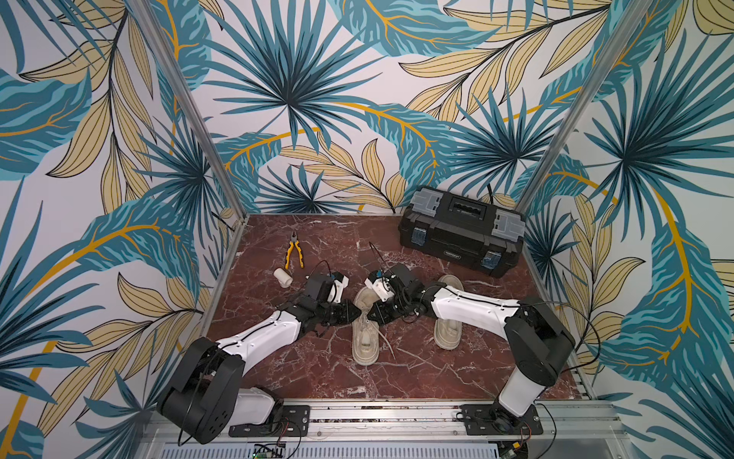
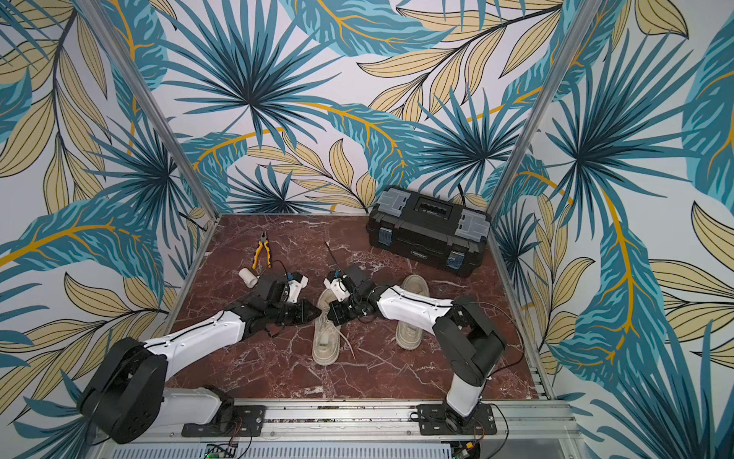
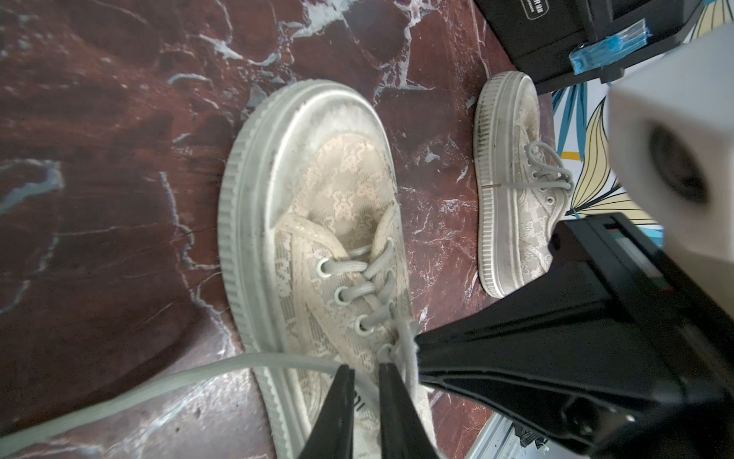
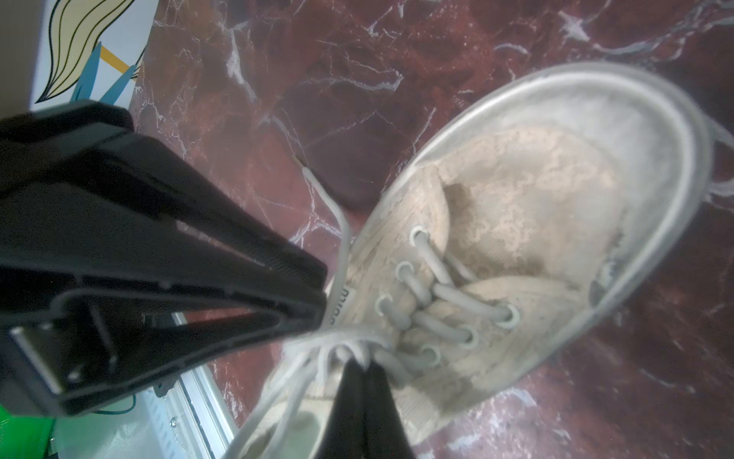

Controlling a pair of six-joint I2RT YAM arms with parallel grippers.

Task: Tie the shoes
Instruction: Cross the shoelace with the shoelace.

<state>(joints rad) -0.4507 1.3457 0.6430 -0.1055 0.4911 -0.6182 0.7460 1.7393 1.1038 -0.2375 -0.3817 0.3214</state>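
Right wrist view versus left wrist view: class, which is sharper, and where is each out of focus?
Left wrist view is sharper: the shoe shows its lace-pattern fabric clearly, only the white housing close by blurs; right wrist view is soft throughout, the toe cap haziest.

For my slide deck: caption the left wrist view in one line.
Left gripper at the top eyelets of the near shoe while the right gripper pinches its lace; second shoe sits beyond.
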